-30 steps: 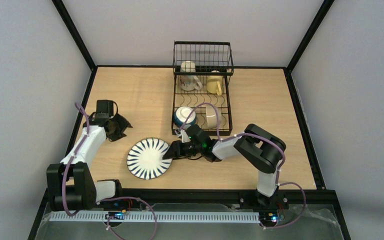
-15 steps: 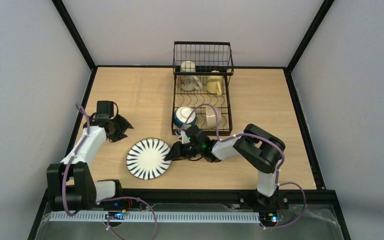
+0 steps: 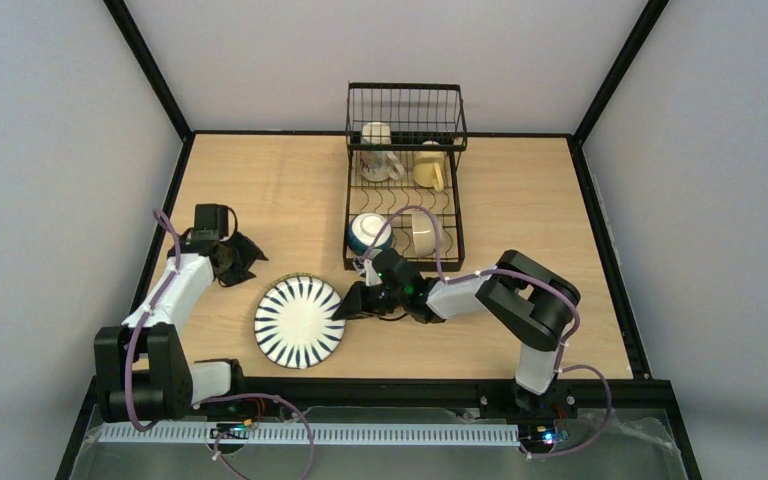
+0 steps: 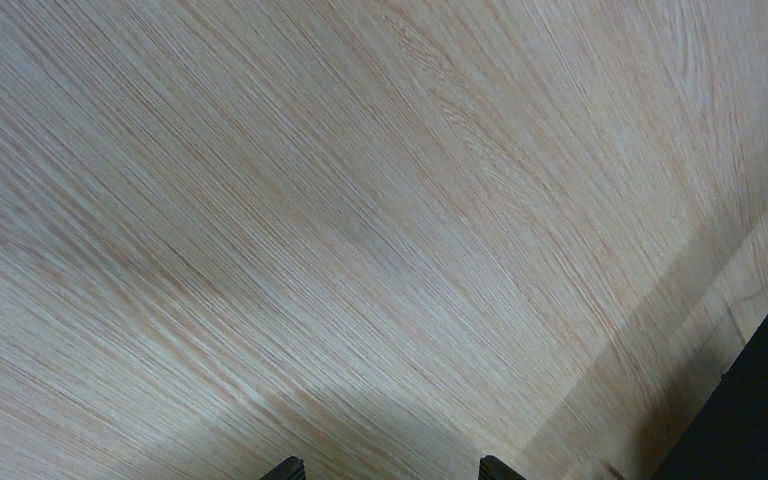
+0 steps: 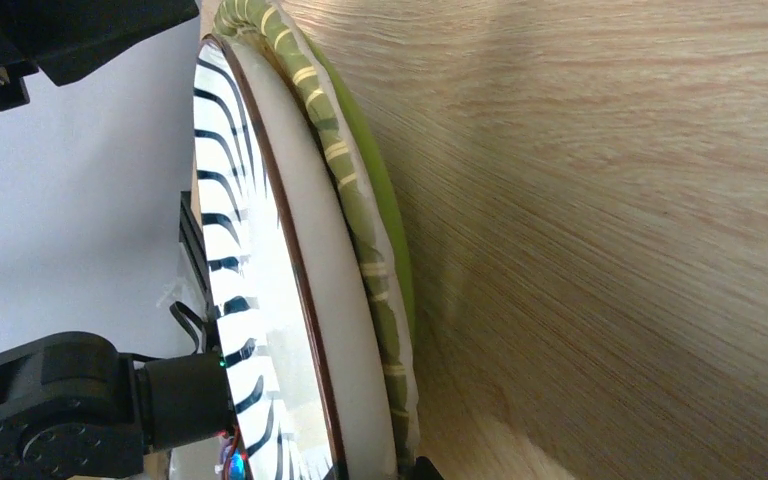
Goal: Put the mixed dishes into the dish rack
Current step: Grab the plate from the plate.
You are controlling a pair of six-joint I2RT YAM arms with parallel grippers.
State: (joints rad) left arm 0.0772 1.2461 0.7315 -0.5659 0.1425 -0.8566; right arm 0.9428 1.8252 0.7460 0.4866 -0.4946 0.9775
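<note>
A white round plate with dark radial stripes [image 3: 299, 322] lies face up on a green plate with a yellow-barred rim [image 5: 360, 190], on the wooden table [image 3: 260, 190] in front of the black wire dish rack [image 3: 405, 200]. Being round, it has no long axis. The right gripper [image 3: 341, 305] clamps its right rim. The left gripper [image 3: 240, 256] gapes empty. Since half a second ago the plate has crept nearer, baring green at its far edge.
</note>
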